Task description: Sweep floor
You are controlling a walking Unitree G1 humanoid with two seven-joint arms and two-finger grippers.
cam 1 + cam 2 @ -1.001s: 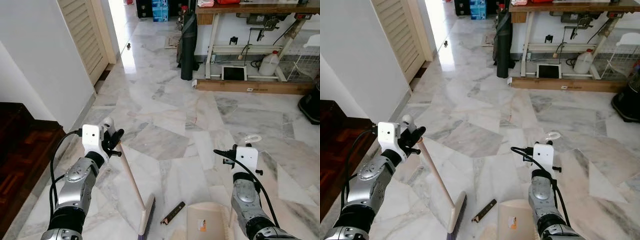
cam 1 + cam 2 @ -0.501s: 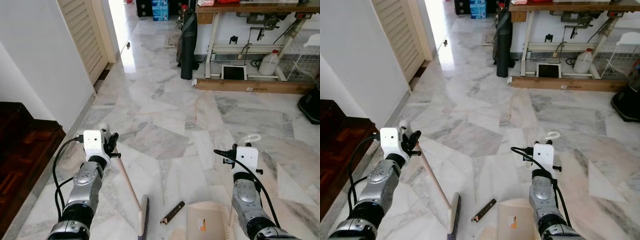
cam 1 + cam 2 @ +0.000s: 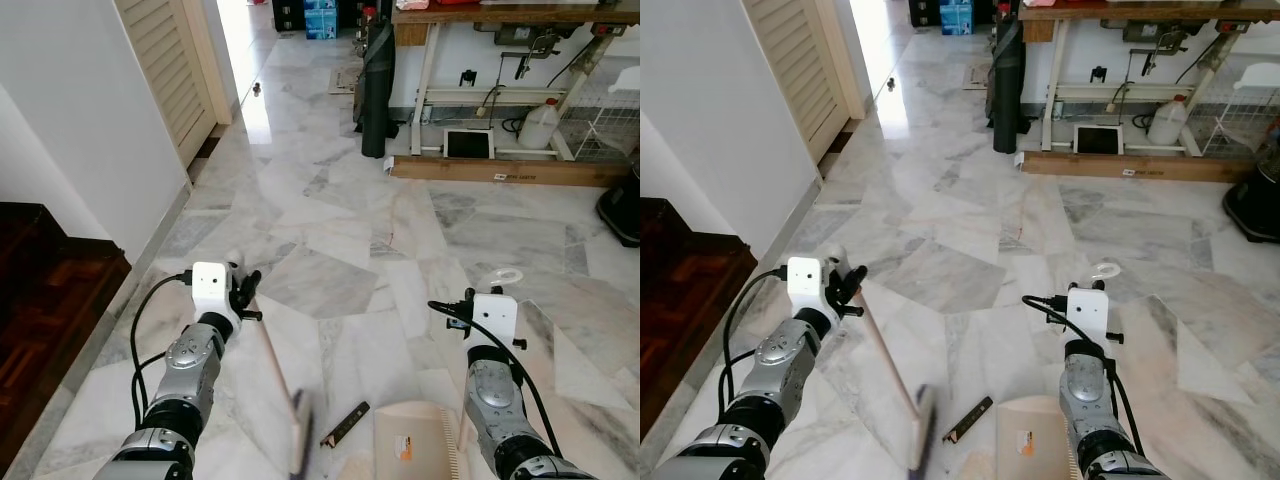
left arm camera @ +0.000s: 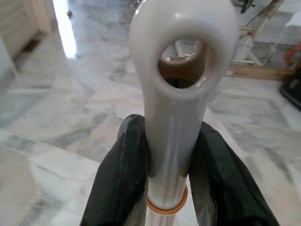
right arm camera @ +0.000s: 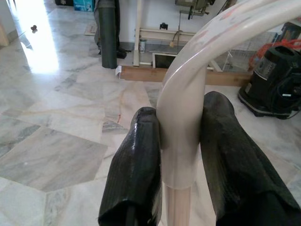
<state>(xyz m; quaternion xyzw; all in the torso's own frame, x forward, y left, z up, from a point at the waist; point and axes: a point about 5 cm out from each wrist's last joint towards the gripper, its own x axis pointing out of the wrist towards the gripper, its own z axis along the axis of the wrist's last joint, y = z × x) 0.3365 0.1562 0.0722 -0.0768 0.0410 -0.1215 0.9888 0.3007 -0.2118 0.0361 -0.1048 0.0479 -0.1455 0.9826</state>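
Note:
My left gripper (image 3: 240,293) is shut on the white looped top end of a broom (image 4: 181,70). Its wooden handle (image 3: 272,365) slants down to the blurred broom head (image 3: 299,445) on the marble floor. Just right of the head lies a dark narrow strip of debris (image 3: 345,424). My right gripper (image 3: 490,292) is shut on the pale curved handle (image 5: 181,117) of a beige dustpan (image 3: 412,442), which rests on the floor right of the debris. In both wrist views the black fingers (image 4: 120,179) clamp each handle from both sides.
A white wall and a louvred door (image 3: 170,70) run along the left, with a dark wooden step (image 3: 50,300) below. At the back stand a worktable (image 3: 500,20), a dark hanging bag (image 3: 377,90) and a wooden plank (image 3: 500,172). A black vacuum (image 3: 622,210) sits far right.
My left gripper has moved right with the broom's top. The broom head has swung right toward the dark strip and is blurred. The right arm and dustpan have stayed put.

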